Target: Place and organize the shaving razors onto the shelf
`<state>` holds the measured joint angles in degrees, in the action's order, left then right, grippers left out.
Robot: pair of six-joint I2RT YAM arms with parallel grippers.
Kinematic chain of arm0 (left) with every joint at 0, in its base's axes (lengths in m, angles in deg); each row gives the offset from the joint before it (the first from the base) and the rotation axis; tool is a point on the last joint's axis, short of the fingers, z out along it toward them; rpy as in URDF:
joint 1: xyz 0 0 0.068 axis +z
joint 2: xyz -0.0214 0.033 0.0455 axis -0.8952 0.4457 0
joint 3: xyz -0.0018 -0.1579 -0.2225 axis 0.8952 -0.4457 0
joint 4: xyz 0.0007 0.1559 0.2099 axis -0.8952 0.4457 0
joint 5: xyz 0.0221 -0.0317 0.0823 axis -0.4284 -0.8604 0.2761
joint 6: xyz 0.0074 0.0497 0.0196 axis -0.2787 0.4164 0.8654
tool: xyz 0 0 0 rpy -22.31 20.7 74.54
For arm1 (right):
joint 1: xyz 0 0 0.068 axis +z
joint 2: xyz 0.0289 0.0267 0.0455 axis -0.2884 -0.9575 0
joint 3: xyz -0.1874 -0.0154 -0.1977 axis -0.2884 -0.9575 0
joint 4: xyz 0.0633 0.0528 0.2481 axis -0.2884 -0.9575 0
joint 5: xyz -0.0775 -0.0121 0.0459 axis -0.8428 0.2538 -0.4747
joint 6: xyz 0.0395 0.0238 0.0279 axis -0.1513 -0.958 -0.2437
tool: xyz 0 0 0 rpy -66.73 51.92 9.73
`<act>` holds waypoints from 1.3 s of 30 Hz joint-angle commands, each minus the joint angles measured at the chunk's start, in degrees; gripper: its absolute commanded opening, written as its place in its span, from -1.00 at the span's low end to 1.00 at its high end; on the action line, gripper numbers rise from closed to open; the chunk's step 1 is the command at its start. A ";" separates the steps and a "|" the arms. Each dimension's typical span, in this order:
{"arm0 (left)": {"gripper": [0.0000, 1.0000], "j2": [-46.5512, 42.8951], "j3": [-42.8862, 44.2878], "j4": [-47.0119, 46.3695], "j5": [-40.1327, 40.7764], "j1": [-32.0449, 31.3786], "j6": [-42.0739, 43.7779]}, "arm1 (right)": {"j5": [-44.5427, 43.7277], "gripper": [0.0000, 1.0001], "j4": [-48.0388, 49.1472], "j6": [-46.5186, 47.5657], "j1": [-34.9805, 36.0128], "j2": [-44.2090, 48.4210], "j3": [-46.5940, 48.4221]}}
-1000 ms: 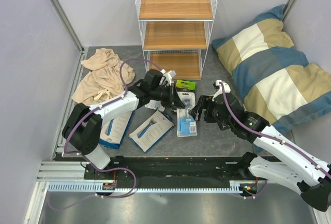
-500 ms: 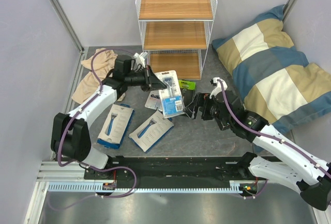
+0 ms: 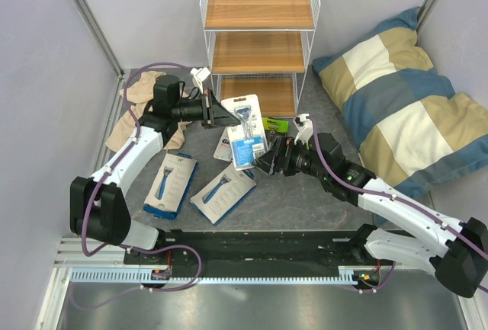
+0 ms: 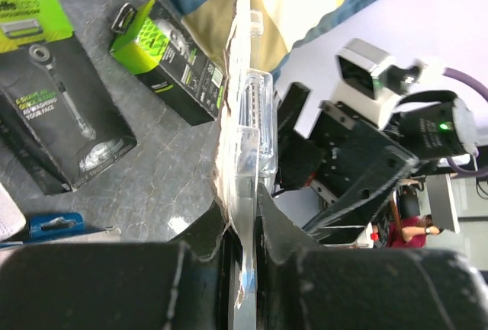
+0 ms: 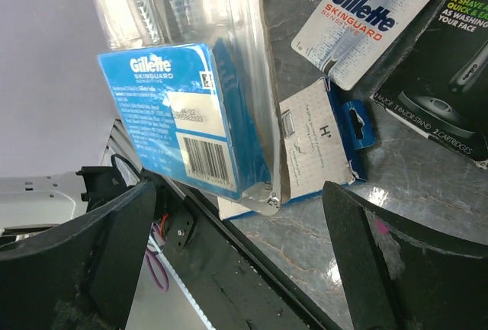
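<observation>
My left gripper [image 3: 217, 113] is shut on the edge of a white-and-blue razor blister card [image 3: 245, 132] and holds it above the table, in front of the shelf [image 3: 259, 40]. The left wrist view shows the jaws [image 4: 244, 208] pinching that card [image 4: 248, 116] edge-on. My right gripper [image 3: 267, 164] stands wide open just below the card. In the right wrist view the card's lower corner [image 5: 183, 116] hangs between the spread fingers [image 5: 76, 261], touching neither. Two larger white razor packs [image 3: 169, 185] [image 3: 223, 193] lie flat at the front left. Two black-and-green boxes [image 4: 57, 116] [image 4: 171, 59] lie beyond.
Another Gillette card [image 5: 358, 17] lies flat next to a blue-edged card [image 5: 320, 147]. A beige cloth [image 3: 149, 109] is bunched at the left beside the shelf. A striped pillow [image 3: 404, 101] fills the right side. Grey walls close in both sides.
The left arm has lifted the blister card off the table and swung it back and left toward the shelf. The right gripper has opened wide and moved left under the card.
</observation>
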<state>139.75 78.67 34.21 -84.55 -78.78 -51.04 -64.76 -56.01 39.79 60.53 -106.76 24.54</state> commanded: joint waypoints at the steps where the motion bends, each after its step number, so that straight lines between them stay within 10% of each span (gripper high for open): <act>1: -0.96 -2.87 0.53 -6.23 -4.52 0.04 -2.24 | 0.41 0.96 5.46 -1.41 0.18 -0.71 0.01; 24: -0.96 -2.43 -7.12 -20.21 -7.15 0.04 -11.47 | 4.37 0.74 22.51 -7.38 -0.88 2.18 -9.04; 39: -0.71 -1.82 -7.91 -20.56 -5.05 0.04 -10.95 | 5.60 -0.61 20.58 -7.12 -0.88 3.68 -9.13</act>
<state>139.22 70.45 16.18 -88.94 -78.71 -60.87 -59.69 -35.39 31.59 59.63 -103.94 15.23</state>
